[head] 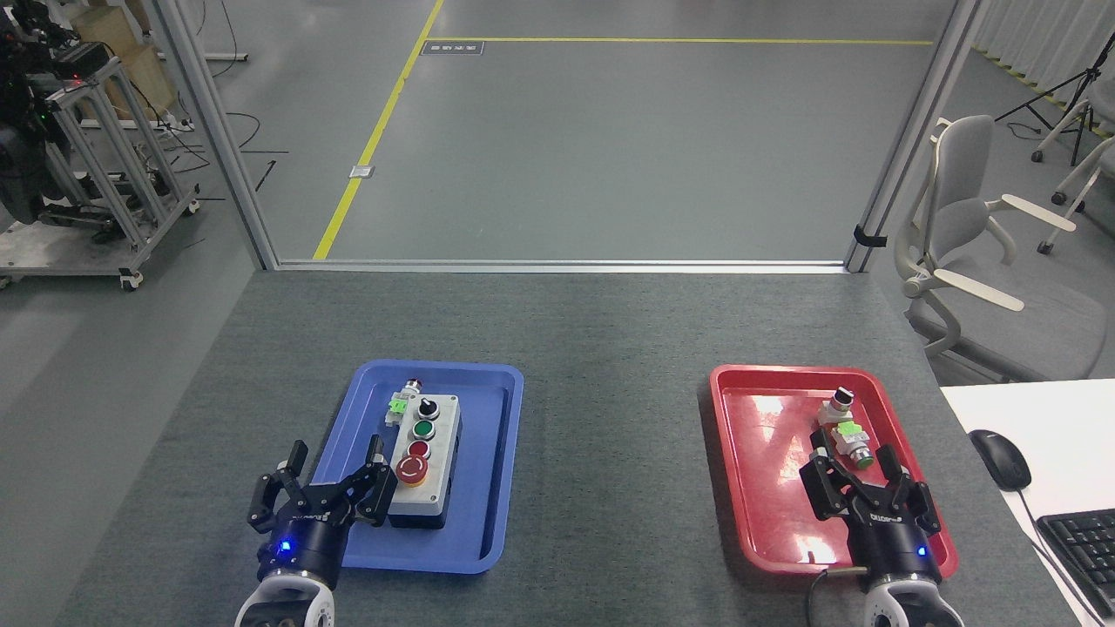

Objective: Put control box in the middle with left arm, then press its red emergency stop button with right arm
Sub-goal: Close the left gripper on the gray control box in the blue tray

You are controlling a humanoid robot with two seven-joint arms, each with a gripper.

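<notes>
- The control box (424,459) lies lengthwise in the blue tray (501,488) on the left part of the desk (610,331), its red emergency stop button (411,470) at the near end.
- The left pincer (335,488) reaches up from the near edge, fingers spread wide, right-hand fingers just beside the box's near-left corner.
- The right pincer (862,483) hovers over the red tray (740,488), fingers open, gripping nothing, near small switch parts (847,431).
</notes>
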